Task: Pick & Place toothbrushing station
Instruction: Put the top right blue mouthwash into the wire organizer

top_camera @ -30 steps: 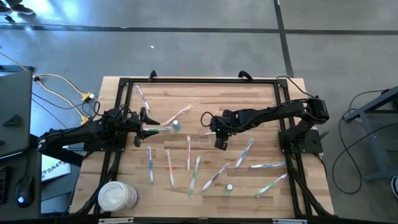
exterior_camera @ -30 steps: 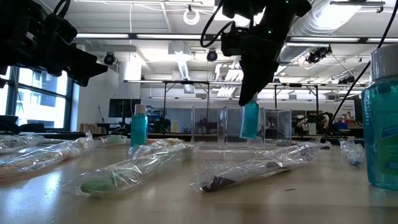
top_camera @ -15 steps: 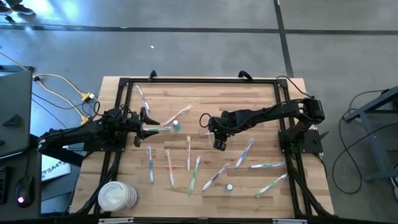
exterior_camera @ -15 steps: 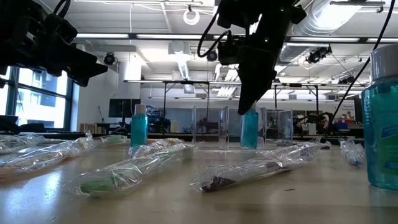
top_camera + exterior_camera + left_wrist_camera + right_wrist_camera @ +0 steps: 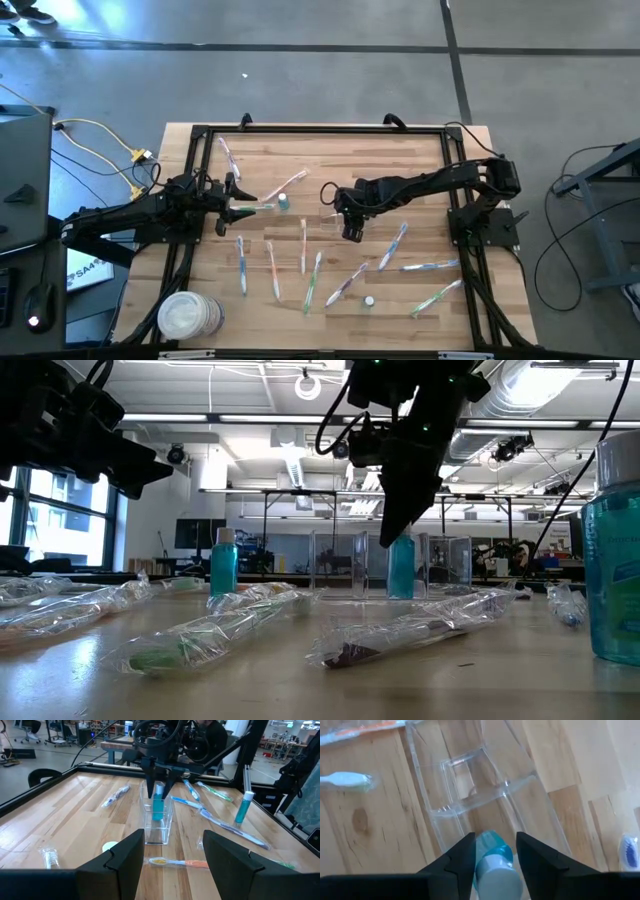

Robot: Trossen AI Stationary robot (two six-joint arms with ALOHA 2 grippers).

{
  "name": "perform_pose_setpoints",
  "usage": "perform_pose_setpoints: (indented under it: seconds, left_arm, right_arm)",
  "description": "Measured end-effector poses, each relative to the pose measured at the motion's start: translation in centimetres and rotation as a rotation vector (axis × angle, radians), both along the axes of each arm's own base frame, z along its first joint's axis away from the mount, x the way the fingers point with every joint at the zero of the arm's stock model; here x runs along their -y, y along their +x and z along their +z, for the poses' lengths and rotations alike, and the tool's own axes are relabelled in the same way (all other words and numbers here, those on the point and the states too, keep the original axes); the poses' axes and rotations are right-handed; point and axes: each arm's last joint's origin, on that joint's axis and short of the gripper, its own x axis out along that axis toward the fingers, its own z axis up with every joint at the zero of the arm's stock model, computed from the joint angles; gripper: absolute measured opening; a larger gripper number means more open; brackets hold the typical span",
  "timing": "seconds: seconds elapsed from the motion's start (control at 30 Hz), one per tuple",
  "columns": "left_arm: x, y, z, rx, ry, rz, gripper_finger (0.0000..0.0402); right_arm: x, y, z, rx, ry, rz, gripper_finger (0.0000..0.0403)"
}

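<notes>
1. High view. The right gripper (image 5: pixel 348 226) hung over the transparent container (image 5: pixel 328 220) near mid-table, and the arm hid what stood inside it. The left gripper (image 5: pixel 238 205) waited well to the left, fingers spread and empty. The wrapped toothbrushes (image 5: pixel 304 246) lay scattered nearer the front edge. The right arm was plainly the nearer one to the container.

2. Low view. The teal tube (image 5: pixel 400 567) stood upright between the clear walls of the container (image 5: pixel 357 564), its base apparently down on the floor of the box. The right gripper (image 5: pixel 396 532) reached straight down over it. The grip itself could not be read from this side.

3. Left wrist view. The right gripper (image 5: pixel 158 789) straddled the tube (image 5: pixel 158 808), one finger on either side, with slivers of daylight showing, so the fingers looked parted and off it. The tube's long axis ran vertical, in line with the fingers. The container (image 5: pixel 161 833) lay lengthwise towards the left gripper (image 5: pixel 170 862), whose fingers were wide and holding nothing.

4. Right wrist view. The white cap and teal shoulder of the tube (image 5: pixel 492 862) sat dead centre between the fingers (image 5: pixel 465 855), over the container (image 5: pixel 470 785).

5. Judgement: the tube looked placed. A straight vertical lift would clear it, while any sideways drift could tip it.
</notes>
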Motion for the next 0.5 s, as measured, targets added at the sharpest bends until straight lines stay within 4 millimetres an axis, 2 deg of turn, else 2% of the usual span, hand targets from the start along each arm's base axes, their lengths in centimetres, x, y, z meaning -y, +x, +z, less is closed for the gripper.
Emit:
perform_pose_setpoints:
  seconds: [0.3,0.5]
  left_arm:
    - [0.0,0.0,0.0,0.0,0.0,0.0,0.0203]
    - [0.0,0.0,0.0,-0.001,0.0,0.0,0.0203]
  right_arm:
    - [0.0,-0.1,0.5,0.015,0.007,-0.006,0.0196]
    - [0.0,-0.5,1.5,0.039,0.005,-0.006,0.0203]
